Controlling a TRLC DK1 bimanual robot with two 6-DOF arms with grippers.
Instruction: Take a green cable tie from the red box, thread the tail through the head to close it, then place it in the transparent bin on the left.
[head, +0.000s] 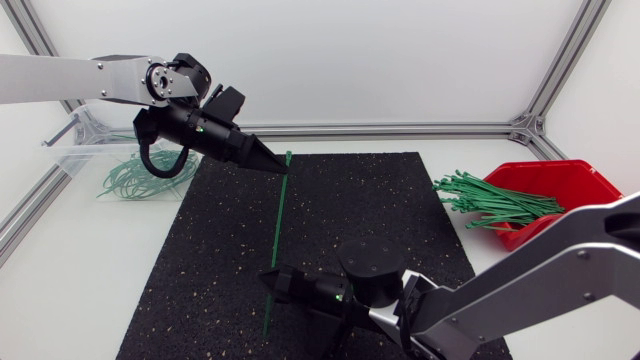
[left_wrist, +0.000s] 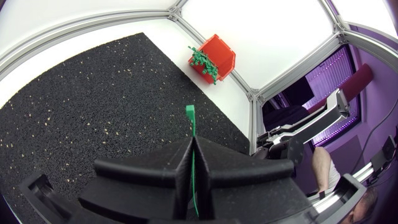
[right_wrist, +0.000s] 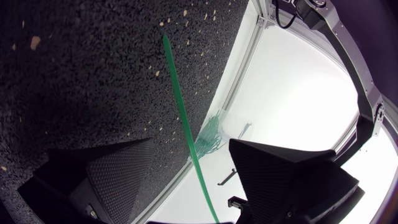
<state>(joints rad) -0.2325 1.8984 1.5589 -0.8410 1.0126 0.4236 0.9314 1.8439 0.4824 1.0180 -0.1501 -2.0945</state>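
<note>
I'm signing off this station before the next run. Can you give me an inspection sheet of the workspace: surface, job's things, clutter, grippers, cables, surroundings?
Surface: black speckled mat on a white table.
Job's things: one green cable tie stretched straight across the mat, not closed; loose ties spilling from the red box; green ties in the transparent bin.
Clutter: nothing seen.
Grippers: left gripper, fingers shut on the tie near its head; right gripper, fingers open, the tie's tail running between them.
Cables: black cable looped under the left arm.
Surroundings: a person beside the station, in a purple-lit room.
</note>
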